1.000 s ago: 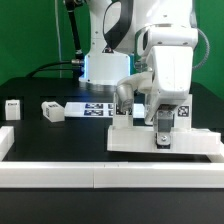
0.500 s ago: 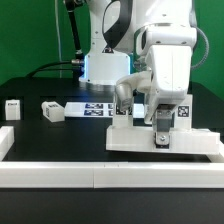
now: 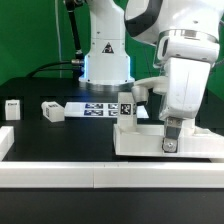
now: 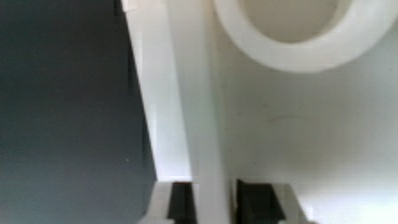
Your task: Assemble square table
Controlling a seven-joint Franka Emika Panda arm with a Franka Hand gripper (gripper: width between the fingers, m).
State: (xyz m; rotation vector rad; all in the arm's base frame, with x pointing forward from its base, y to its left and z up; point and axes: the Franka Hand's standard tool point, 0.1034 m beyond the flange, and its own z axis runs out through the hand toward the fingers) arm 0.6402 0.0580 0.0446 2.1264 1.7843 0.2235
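claw (image 3: pixel 171 141): pinching the rim of the square tabletop (image 3: pixel 195 143), fingers pointing down at a slant
square tabletop: lying flat on the black table (image 3: pixel 60 135), on the exterior view's right, just behind the border rail (image 3: pixel 100 176)
wrist view: white rim of the square tabletop running between two dark fingers (image 4: pixel 267 198), one on each side, both touching it
round hole (image 4: pixel 285 35): ringed in white, in the tabletop's flat part, near the pinched rim
upright leg (image 3: pixel 127 108): standing at the tabletop's far corner on the exterior view's left, black-and-white tag facing the camera
first loose leg (image 3: pixel 13 108): on the table near the exterior view's left edge, well apart from the tabletop
second loose leg (image 3: pixel 50 110): on the table between the first loose leg and the marker board (image 3: pixel 98 108), near that board
arm (image 3: pixel 185 70): big and white, reaching down over the tabletop
border rail: long, low and white, along the table's near edge
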